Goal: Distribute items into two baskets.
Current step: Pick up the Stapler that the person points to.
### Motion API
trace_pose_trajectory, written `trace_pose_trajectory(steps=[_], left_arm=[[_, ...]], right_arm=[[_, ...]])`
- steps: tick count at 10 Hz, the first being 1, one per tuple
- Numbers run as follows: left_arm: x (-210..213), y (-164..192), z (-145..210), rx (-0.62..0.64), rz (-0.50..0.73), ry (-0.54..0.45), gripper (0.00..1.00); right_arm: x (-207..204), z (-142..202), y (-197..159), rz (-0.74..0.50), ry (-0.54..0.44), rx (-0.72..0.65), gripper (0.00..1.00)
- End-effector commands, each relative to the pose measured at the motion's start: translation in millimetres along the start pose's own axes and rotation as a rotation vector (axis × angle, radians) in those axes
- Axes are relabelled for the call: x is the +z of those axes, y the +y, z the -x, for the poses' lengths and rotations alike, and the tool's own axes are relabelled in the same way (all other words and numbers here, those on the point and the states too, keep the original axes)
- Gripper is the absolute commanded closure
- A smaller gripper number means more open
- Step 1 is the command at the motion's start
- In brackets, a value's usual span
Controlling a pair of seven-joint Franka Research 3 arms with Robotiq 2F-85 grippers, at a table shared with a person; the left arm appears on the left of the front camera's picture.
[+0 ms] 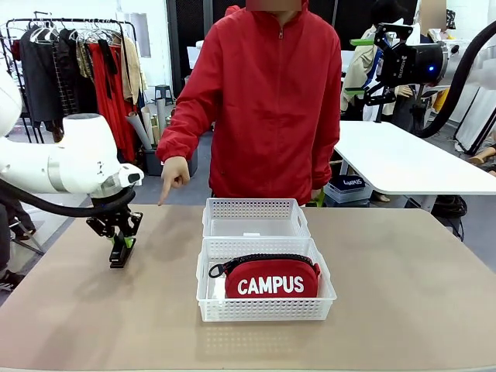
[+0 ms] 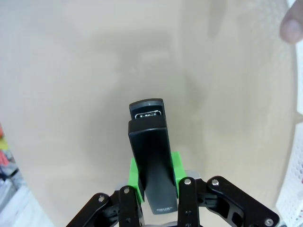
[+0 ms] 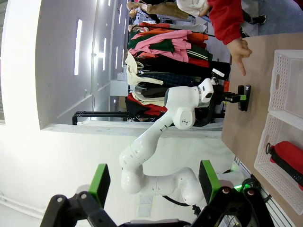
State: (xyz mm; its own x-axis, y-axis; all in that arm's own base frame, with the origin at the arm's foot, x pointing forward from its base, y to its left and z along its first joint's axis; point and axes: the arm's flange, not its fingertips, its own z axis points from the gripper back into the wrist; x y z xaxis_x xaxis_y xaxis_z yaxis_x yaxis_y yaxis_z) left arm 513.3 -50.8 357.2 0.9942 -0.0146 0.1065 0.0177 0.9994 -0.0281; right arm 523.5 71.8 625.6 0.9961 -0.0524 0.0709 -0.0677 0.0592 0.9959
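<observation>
half done, i judge: the red campus pouch [image 1: 271,280] lies in the near basket [image 1: 263,308], my left tool [image 2: 155,174] pinches the black stapler [image 2: 150,142] on the surface [image 1: 403,294], bound for the bare far basket [image 1: 252,208]; right tool [image 3: 154,182] spread.

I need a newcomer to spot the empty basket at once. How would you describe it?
Start at the tan table between the robot and the person in the red jacket. At its middle two white lattice baskets sit one behind the other; take the far basket, nearer the person. Unlike the near basket, which holds the red CAMPUS pouch, it looks empty.
</observation>
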Motion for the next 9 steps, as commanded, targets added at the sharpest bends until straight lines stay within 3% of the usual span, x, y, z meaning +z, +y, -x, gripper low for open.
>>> trace_pose_trajectory(steps=[1, 4, 9], left_arm=[[39, -8, -2, 0.065, -0.045, 0.066, 1.00], [110, -20, -11, 0.166, -0.058, 0.003, 1.00], [230, -58, -29, 0.122, -0.046, -0.060, 1.00]], right_arm=[[0, 1, 3, -0.008, -0.002, -0.013, 0.00], [0, 1, 3, -0.008, -0.002, -0.013, 0.00], [0, 1, 3, -0.008, -0.002, -0.013, 0.00]])
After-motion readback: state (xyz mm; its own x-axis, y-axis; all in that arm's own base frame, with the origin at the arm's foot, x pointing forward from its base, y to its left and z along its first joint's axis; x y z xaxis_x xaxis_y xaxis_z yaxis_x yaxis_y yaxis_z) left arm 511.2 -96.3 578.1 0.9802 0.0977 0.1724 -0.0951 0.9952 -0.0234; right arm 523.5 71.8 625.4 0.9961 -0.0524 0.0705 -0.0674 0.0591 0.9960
